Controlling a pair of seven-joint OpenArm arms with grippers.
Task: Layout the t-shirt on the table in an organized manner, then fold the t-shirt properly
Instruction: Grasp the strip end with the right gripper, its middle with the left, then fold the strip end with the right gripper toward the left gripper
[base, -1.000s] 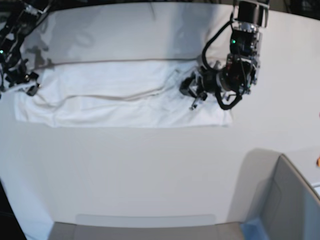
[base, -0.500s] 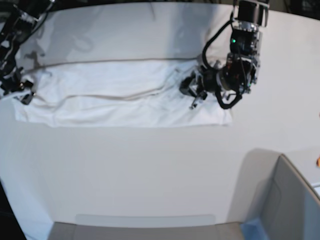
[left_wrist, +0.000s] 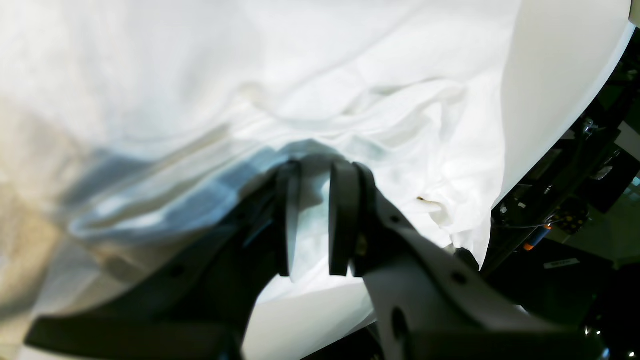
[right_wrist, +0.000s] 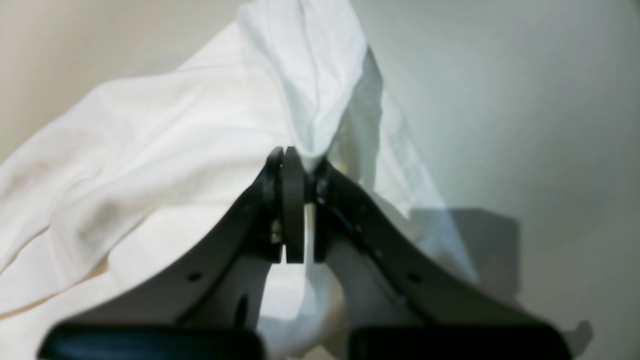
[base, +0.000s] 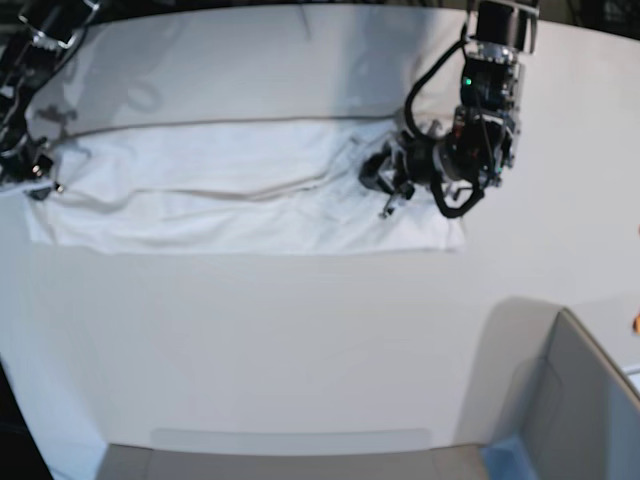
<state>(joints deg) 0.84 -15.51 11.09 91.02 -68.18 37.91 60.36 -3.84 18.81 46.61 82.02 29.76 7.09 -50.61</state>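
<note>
The white t-shirt (base: 230, 190) lies spread as a long, flat band across the far half of the table (base: 300, 340), plain side up with no print showing. At the band's right end, my left gripper (base: 385, 198) is low on the cloth. The left wrist view has a fold of t-shirt (left_wrist: 400, 100) between the pads of that gripper (left_wrist: 316, 175), which is part open. At the band's left end, my right gripper (base: 42, 182) sits on the edge. In the right wrist view it (right_wrist: 300, 160) is shut on a raised ridge of t-shirt (right_wrist: 310, 75).
A grey box (base: 590, 400) stands at the near right corner. In the left wrist view the table's curved edge (left_wrist: 550, 75) runs close to the shirt, with dark equipment beyond it. A shallow grey ledge (base: 290, 450) lies along the front.
My right gripper shifted left along the shirt's left end and closed on the cloth, lifting a small ridge. The left arm and the shirt's right end have not moved.
</note>
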